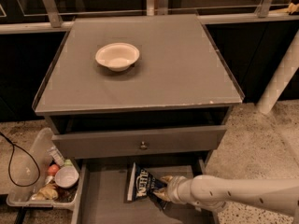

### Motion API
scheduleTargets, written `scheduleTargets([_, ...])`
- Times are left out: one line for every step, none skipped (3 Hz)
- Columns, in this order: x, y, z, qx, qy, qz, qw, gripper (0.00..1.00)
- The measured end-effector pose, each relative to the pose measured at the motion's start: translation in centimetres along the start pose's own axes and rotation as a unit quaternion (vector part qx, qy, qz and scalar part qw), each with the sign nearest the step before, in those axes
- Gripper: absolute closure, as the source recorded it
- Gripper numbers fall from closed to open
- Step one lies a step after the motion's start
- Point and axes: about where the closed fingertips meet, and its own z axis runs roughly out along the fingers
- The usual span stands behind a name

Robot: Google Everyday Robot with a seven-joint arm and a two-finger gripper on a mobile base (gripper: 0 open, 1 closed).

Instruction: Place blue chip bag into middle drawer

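Observation:
The blue chip bag (141,184), dark navy with white lettering and a white left edge, lies on the grey floor of the open middle drawer (105,197), near its back under the closed drawer front. My gripper (158,188) reaches in from the right on a cream arm and is at the bag's right end, touching it. The bag's right part is hidden behind the gripper.
A cream bowl (117,56) sits on the cabinet top (187,69). The upper drawer front with a round knob (143,145) overhangs the open drawer. A clear bin (32,176) of small items and a black cable (18,162) lie left on the floor. A white post (280,78) stands right.

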Motion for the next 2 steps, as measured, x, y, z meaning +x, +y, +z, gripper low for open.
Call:
scheduleTargets([0.00, 0.00, 0.00, 0.000, 0.000, 0.000, 1.0000, 0.81])
scheduleTargets([0.00, 0.00, 0.00, 0.000, 0.000, 0.000, 1.0000, 0.50])
